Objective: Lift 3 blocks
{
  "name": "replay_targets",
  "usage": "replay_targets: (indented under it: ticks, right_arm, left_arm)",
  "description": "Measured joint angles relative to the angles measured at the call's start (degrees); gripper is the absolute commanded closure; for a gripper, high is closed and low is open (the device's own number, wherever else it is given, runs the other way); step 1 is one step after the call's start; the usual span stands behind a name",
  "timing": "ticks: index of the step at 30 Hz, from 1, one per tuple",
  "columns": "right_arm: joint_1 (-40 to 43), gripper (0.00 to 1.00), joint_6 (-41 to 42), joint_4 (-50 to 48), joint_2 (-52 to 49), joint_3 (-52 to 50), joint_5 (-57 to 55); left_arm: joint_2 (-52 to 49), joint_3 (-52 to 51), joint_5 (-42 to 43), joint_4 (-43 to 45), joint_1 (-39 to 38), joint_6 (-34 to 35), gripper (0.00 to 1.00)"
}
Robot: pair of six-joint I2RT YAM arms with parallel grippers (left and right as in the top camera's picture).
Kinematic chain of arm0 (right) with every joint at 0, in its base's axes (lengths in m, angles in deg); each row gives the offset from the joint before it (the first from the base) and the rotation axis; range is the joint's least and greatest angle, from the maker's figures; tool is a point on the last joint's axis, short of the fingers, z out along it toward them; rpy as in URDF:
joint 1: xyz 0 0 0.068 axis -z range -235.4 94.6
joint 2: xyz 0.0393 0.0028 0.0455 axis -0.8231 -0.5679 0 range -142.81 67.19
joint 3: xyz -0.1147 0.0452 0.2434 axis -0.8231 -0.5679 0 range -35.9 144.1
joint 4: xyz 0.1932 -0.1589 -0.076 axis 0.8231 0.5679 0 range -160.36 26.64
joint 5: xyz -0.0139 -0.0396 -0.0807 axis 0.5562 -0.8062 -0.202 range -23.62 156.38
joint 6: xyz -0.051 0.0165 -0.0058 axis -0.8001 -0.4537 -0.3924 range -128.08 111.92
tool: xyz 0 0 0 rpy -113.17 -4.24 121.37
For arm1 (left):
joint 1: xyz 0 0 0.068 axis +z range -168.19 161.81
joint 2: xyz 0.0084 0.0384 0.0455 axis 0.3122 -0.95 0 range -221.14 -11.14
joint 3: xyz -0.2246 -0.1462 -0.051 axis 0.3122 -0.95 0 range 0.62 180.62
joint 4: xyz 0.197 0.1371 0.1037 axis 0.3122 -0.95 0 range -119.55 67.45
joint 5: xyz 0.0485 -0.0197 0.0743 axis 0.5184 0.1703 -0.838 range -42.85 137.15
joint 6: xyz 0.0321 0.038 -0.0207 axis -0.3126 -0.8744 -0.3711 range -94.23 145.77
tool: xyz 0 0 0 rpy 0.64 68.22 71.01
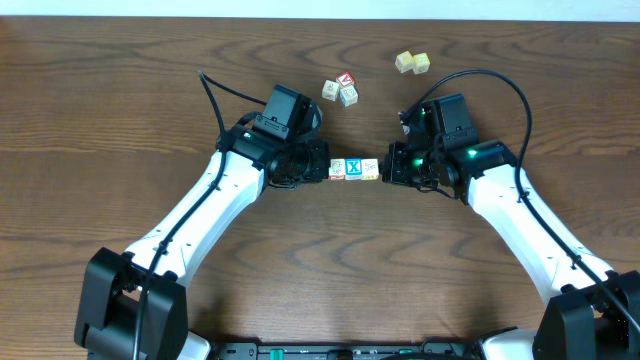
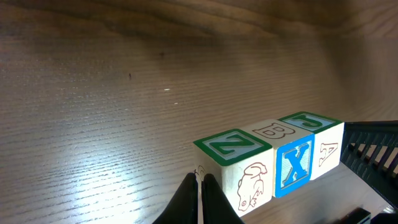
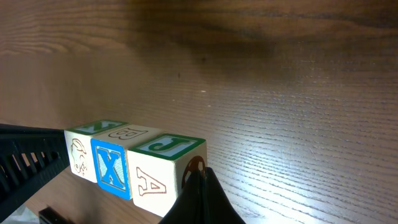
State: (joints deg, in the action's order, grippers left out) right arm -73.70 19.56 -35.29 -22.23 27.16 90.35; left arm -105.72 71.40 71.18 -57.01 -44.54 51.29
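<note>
- We see three letter blocks set face to face in one straight row near the middle of the worktop [image 1: 100, 100], well apart from every edge.
- The N block [image 1: 338, 170], cream with a green top, is at the row's left end. The blue X block [image 1: 353, 167] sits in the middle. The J block [image 1: 369, 170], with a green top and an A on its side, is at the right end.
- The left pincer [image 1: 326, 170] is clenched with its fingers together, holding nothing between them. Its tip presses on the outer face of the N block [image 2: 239, 165].
- The right pincer [image 1: 385, 168] is likewise clenched on nothing. Its tip touches the outer face of the J block [image 3: 158, 174].
- So the row is squeezed end to end between the two tips, the X block [image 2: 292, 165] touching both neighbours.
- The row hangs well clear of the worktop.
- Toward the far edge, a cluster of three cubes [image 1: 341, 90] lies beyond the row.
- A pair of pale yellow cubes [image 1: 411, 62] lies further right, closer to that edge.
</note>
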Motion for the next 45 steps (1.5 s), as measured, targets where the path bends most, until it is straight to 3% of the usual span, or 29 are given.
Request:
replay_targets:
  ticks: [45]
  right_arm:
    - [-1.7,0.99,0.0,-1.4,0.0,0.0,-2.0]
  left_arm:
    - [0.0,0.0,-1.1,-0.1,0.4,0.0,0.93]
